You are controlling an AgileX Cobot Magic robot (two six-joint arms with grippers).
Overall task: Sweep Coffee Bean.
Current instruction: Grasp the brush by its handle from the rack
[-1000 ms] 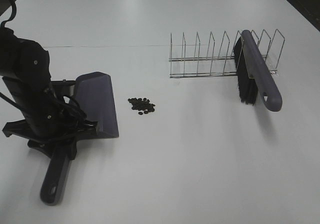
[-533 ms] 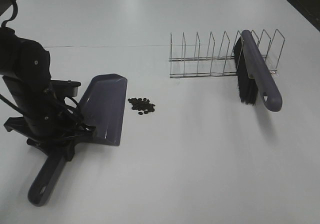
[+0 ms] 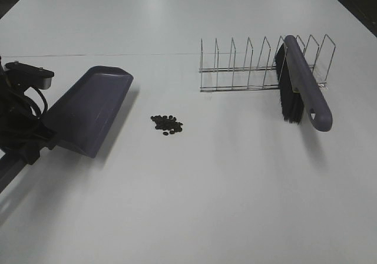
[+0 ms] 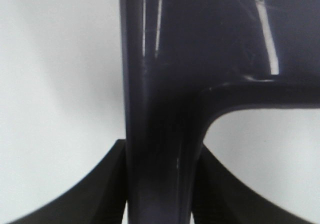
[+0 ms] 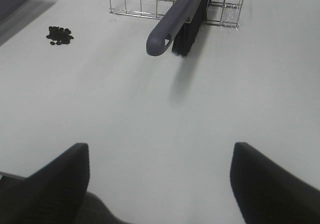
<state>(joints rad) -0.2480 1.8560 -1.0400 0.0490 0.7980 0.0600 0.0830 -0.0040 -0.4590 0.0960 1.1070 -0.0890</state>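
While the right pincer is held over the near side of the white desk with its jaws spread wide and nothing between them, no sweeping tool is in hand, and a hurried reach for one could be misjudged. A little further in, the left pincer is clamped tight on the handle of the purple plastic dustpan, which is carried tilted and, by its shadow, lifted off the desk. If the dustpan is set down with its lip not flat on the surface, beans could be pushed under the edge instead of onto the tray; if it is set down too close, the pile could be struck and scattered. The cluster of small dark brown coffee beans lies loose on the bare desk, near the dustpan's right side yet apart from it, and such small smooth beans are judged likely to be sent rolling by a fast or heavy stroke. Farthest back, the purple-handled brush with black bristles is propped between the wires of the chrome wire rack; should it be drawn out at an angle, bristles or handle could be caught on a wire and the light rack dragged or tipped.
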